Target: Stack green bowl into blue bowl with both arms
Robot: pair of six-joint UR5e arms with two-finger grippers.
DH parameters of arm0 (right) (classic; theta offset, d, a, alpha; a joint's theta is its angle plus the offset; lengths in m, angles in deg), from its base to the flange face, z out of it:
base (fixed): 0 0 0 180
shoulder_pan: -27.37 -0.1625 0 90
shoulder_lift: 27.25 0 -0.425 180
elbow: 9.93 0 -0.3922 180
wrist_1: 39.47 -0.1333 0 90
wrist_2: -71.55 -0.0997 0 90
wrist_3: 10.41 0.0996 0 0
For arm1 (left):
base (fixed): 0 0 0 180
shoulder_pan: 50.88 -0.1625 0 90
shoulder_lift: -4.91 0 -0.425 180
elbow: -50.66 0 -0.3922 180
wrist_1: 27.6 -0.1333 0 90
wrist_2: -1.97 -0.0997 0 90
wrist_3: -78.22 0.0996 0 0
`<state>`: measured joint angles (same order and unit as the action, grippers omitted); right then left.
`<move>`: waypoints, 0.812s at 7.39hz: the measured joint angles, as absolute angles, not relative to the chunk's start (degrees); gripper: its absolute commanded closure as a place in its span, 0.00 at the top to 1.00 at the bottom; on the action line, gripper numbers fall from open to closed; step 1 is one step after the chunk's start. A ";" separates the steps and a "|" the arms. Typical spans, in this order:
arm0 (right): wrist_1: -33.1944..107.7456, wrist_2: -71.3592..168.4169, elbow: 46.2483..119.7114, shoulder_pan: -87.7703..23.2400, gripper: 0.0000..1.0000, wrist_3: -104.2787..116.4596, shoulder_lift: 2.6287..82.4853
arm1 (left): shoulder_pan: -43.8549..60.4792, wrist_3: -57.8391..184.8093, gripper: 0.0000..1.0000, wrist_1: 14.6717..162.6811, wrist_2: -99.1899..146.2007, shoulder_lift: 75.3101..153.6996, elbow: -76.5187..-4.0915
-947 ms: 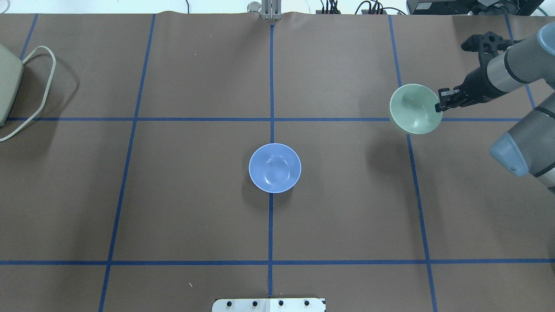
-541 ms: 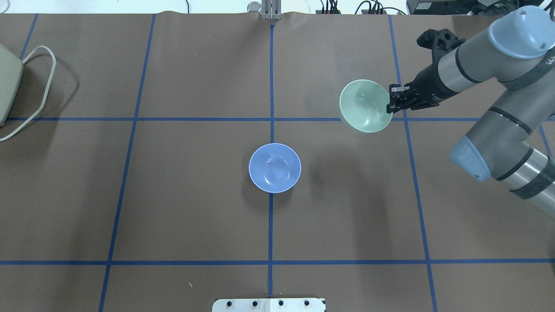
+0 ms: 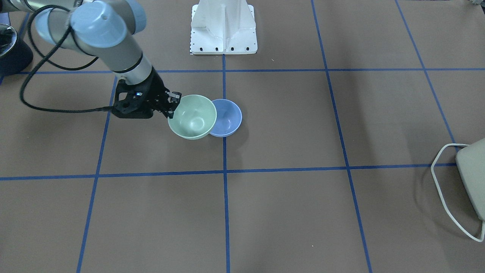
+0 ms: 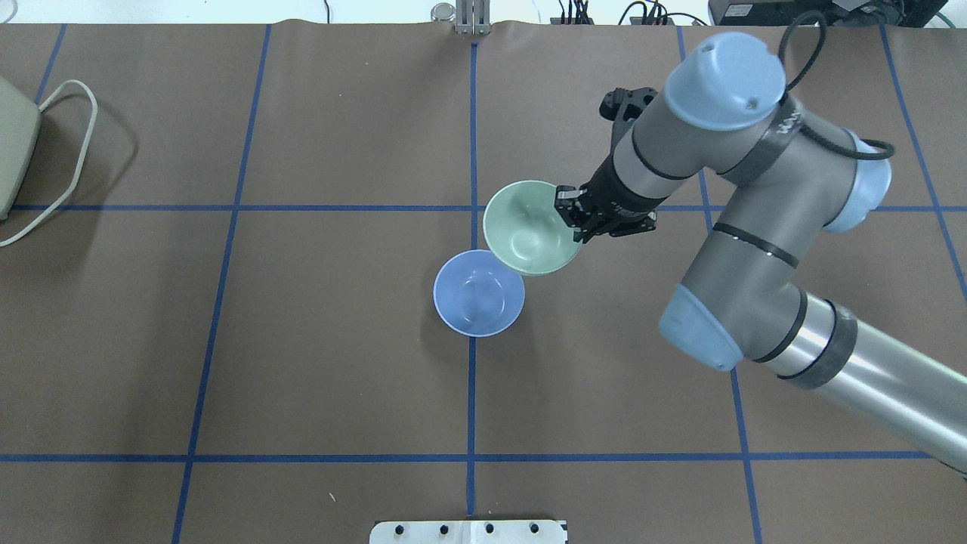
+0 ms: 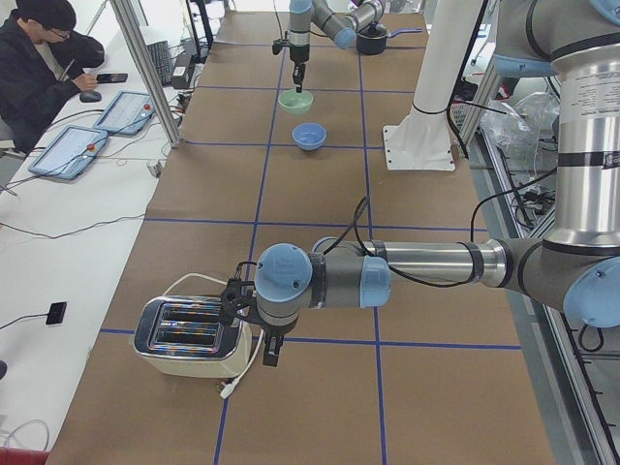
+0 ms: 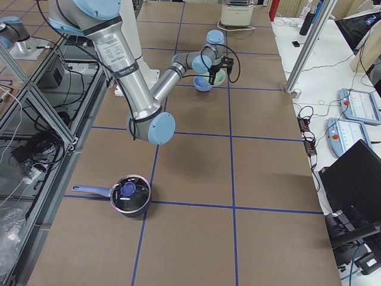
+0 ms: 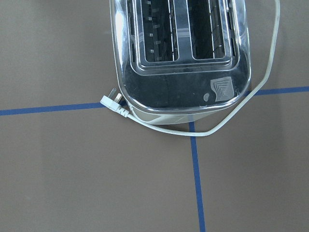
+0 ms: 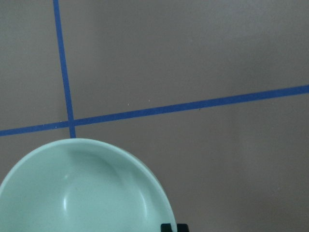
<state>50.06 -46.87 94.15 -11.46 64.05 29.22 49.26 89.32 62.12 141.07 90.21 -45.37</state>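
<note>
The pale green bowl (image 4: 529,227) hangs tilted above the table, and my right gripper (image 4: 570,215) is shut on its rim on the robot's right side. In the overhead view its edge overlaps the far right rim of the blue bowl (image 4: 477,295), which sits upright on the centre line. Both also show in the front view, the green bowl (image 3: 192,116) beside the blue bowl (image 3: 227,118), with the right gripper (image 3: 171,101). The right wrist view shows the green bowl's rim (image 8: 82,193). My left gripper (image 5: 268,349) shows only in the exterior left view, above the toaster; I cannot tell whether it is open or shut.
A toaster (image 7: 183,58) with a white cord lies at the table's left end (image 4: 11,143). A white pedestal (image 3: 223,28) stands at the robot's side. A dark pot (image 6: 130,194) sits near the table's right end.
My right arm has carried the green bowl leftward and nearer, from the right side of the table to just beside the blue bowl. The blue bowl has not moved.
</note>
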 measured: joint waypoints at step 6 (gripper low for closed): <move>50.90 -37.09 90.92 -2.00 0.00 69.44 26.27 | 49.22 89.39 0.98 62.78 141.06 90.14 -45.27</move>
